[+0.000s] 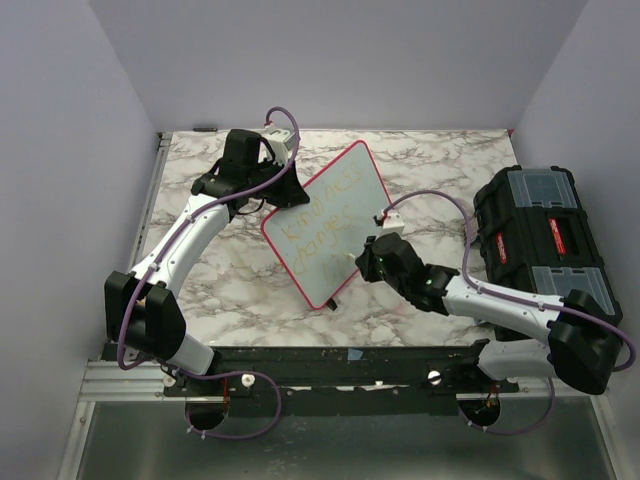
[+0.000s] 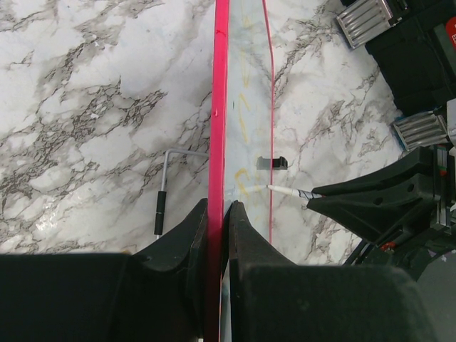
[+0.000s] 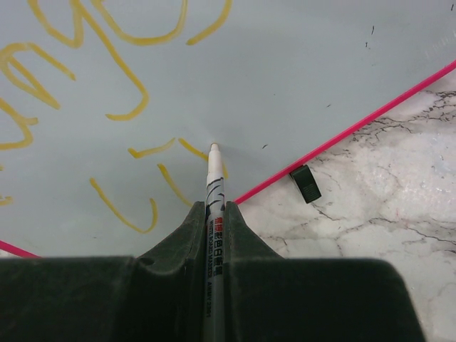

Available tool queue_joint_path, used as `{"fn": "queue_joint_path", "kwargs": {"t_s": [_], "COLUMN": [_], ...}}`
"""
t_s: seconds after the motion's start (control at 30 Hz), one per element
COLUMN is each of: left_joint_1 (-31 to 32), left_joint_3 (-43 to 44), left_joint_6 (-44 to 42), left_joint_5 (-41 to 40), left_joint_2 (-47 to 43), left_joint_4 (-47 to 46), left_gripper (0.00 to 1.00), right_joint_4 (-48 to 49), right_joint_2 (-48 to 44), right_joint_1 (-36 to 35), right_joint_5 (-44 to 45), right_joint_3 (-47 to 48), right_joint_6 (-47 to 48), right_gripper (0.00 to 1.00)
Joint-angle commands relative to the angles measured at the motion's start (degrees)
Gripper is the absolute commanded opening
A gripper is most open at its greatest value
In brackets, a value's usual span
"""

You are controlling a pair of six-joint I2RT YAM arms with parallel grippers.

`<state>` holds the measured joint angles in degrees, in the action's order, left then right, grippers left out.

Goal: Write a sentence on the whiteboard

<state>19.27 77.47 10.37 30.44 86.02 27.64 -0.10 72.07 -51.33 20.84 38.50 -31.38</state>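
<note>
My left claw (image 2: pixel 217 214) pinches the whiteboard (image 2: pixel 246 107) rim (seen edge-on). My right claw (image 3: pixel 212 214) grips a marker (image 3: pixel 212 174), tip touching board just ahead, among yellow letters (image 3: pixel 122 65).

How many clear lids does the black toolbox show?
2. The far lid tops the black toolbox's back end; the near lid, its front end. Others may be hidden.

A robot lab cell: plain walls (image 1: pixel 60 150) enclose a marble-topped table (image 1: pixel 240 285); arms (image 1: pixel 190 235) bolted to its rail (image 1: pixel 330 362).
</note>
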Motion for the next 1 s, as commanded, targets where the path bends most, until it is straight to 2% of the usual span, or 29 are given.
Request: {"fn": "queue_joint_path", "kwargs": {"t_s": [0.0,0.23,0.47,0.97], "left_joint_1": [0.42,0.46,0.51,0.59], "left_joint_3": [0.02,0.04,0.13,0.55], "left_joint_6": [-6.76,-6.74,-6.85,-6.84], "left_joint_5": [-8.98,-8.99,-9.31,-9.78], "left_joint_2": [1.23,1.26,1.43,1.77], "left_joint_4": [4.96,4.89,4.95,5.49], "left_gripper": [0.00,0.00,0.00,0.00], "right_joint_4": [1.42,0.47,0.21,0.19], "right_joint_2": [1.26,1.13,-3.76,-5.86], "right_joint_1": [-0.03,0.02,0.06,0.65], "right_joint_5": [2.17,3.28,5.26,6.02], "right_joint_3": [2.62,4.70,4.79,-1.49], "right_joint_6": [1.06,1.89,2.54,0.46], "right_gripper": [0.01,0.01,0.01,0.01]}}
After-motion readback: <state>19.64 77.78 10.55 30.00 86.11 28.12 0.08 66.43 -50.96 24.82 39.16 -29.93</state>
